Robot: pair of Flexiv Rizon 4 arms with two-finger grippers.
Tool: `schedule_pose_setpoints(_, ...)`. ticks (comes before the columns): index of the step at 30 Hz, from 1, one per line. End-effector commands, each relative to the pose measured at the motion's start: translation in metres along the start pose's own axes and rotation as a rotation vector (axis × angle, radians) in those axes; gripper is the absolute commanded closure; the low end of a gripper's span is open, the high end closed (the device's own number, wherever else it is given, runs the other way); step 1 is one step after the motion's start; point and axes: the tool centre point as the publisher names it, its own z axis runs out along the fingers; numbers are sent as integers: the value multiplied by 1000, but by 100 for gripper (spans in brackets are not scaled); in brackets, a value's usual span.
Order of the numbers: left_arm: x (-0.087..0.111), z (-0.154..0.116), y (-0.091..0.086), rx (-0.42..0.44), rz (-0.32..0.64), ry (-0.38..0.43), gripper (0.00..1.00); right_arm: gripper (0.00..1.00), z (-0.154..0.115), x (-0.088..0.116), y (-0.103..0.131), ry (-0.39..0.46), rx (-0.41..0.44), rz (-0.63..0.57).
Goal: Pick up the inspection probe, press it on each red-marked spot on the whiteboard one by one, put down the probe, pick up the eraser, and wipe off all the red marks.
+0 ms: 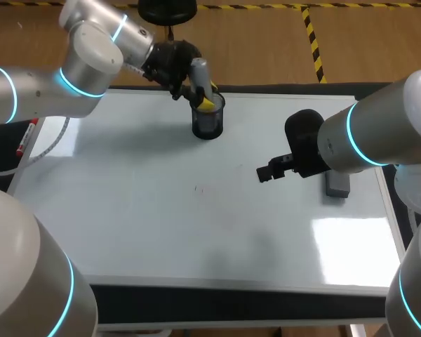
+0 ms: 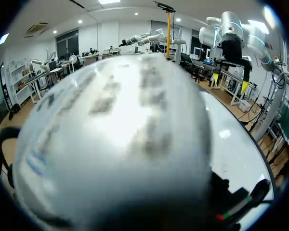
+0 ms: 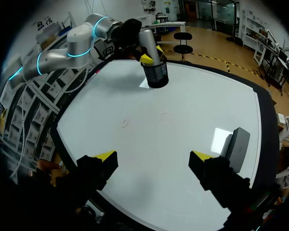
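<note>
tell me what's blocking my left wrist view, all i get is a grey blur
Observer: That is the grey probe held in the left gripper; the head view shows it over the black mesh cup.
Operator: is it in the cup yet
Observer: Its lower end is at the cup's rim; how deep, I cannot tell.
Operator: where's the eraser
Observer: The grey eraser lies on the whiteboard beside the open right gripper.
</note>
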Motion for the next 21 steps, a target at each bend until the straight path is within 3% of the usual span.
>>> schedule_pose_setpoints(1, 3, -5, -4, -5, 7, -17, 30, 0, 0, 0, 0, 1, 0, 0)
schedule_pose_setpoints(10, 2, -20, -15, -14, 29, -55, 36, 0, 0, 0, 0, 1, 0, 0)
schedule_pose_setpoints(13, 2, -23, -16, -17, 34, -60, 50, 0, 0, 0, 0, 1, 0, 0)
schedule_pose_setpoints(21, 4, -24, -17, -12, 36, -71, 54, 0, 0, 0, 0, 1, 0, 0)
